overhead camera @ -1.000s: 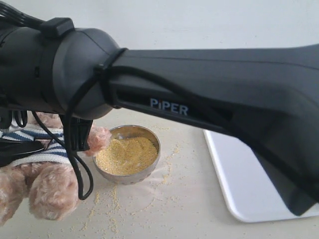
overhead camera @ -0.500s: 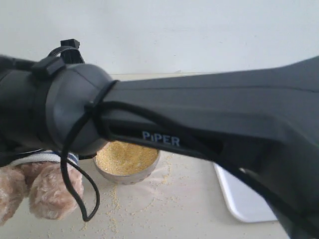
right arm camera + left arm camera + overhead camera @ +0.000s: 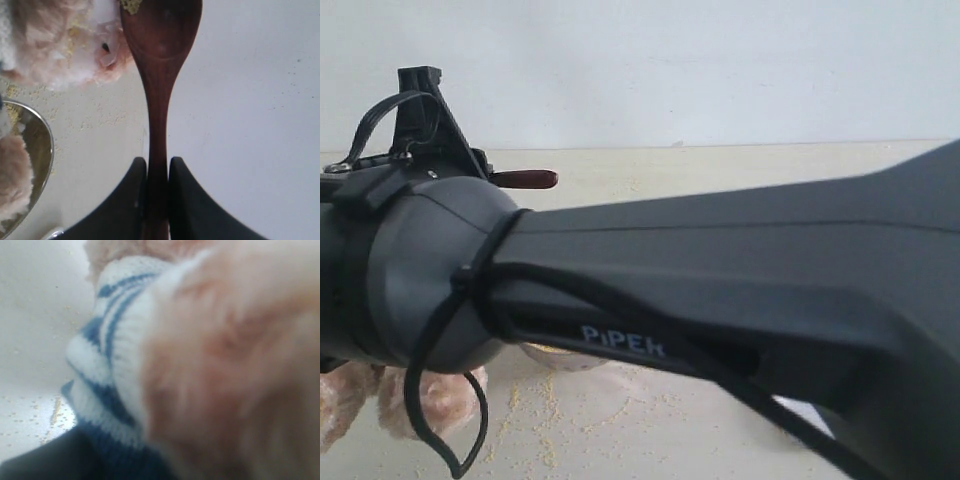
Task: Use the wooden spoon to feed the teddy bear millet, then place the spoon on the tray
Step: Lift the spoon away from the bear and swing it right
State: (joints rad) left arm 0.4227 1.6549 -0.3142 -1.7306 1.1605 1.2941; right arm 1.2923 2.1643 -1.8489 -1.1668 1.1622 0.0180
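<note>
My right gripper [image 3: 157, 162] is shut on the slim handle of the wooden spoon [image 3: 159, 75]. The spoon's oval bowl lies beside the teddy bear's pale muzzle [image 3: 95, 47], with a few millet grains [image 3: 131, 5] at its edge. In the exterior view the right arm fills most of the picture, and only a reddish-brown end of the wooden spoon [image 3: 525, 179] sticks out beyond it. The teddy bear's legs [image 3: 420, 400] show below the arm. The left wrist view is filled with blurred fur and the striped shirt [image 3: 107, 355]; its fingers cannot be made out.
The steel bowl's rim [image 3: 45, 150] lies below the bear's face, and a sliver of the bowl [image 3: 565, 358] shows under the arm. Loose millet [image 3: 550, 410] is scattered on the table. A small piece of the white tray [image 3: 802, 415] shows at the lower right.
The right arm has moved down across the exterior view, hiding the bowl and most of the bear and tray. The spoon now shows high up.
</note>
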